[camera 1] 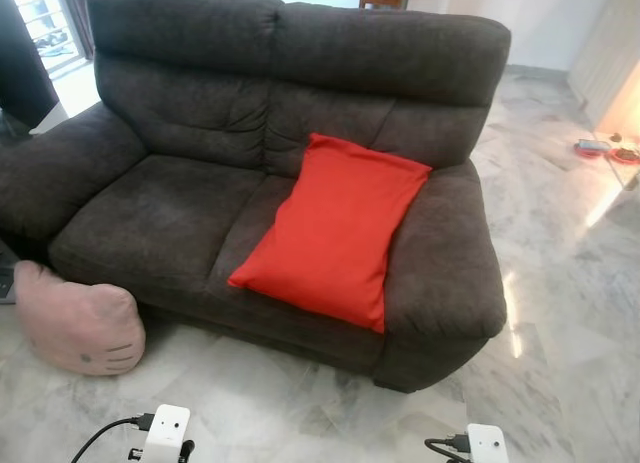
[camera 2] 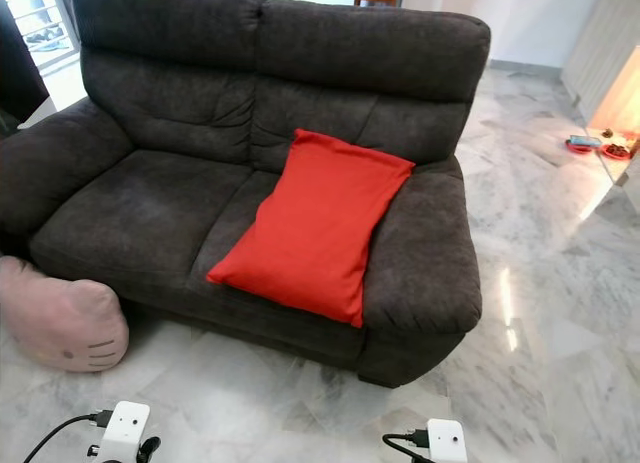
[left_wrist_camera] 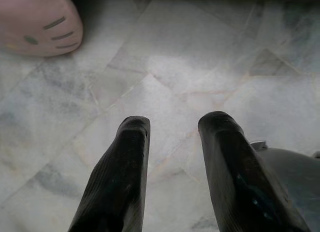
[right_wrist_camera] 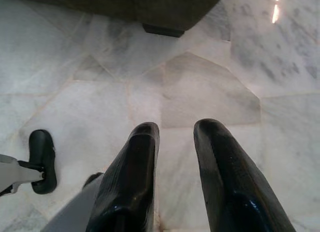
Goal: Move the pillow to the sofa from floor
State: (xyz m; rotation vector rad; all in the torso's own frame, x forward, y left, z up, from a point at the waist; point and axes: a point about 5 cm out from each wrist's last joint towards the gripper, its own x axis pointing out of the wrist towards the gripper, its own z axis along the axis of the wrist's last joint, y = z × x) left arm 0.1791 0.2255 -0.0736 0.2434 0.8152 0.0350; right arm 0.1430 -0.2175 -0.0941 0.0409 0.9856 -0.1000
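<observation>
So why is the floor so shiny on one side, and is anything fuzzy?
Left eye view: bright glare streaks on the marble floor beside the sofa; everything else sharp. Right wrist view: the same kind of glare in a corner. Left wrist view: pink pillow slightly soft.

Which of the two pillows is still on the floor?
The pink cat-face pillow, lying on the marble floor by the sofa's front corner on the robot's left. The red rectangular pillow already leans on the dark grey sofa.

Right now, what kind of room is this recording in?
Most likely a home living room: a dark grey fabric two-seat sofa, a red rectangular pillow on it, and a polished marble floor.
</observation>
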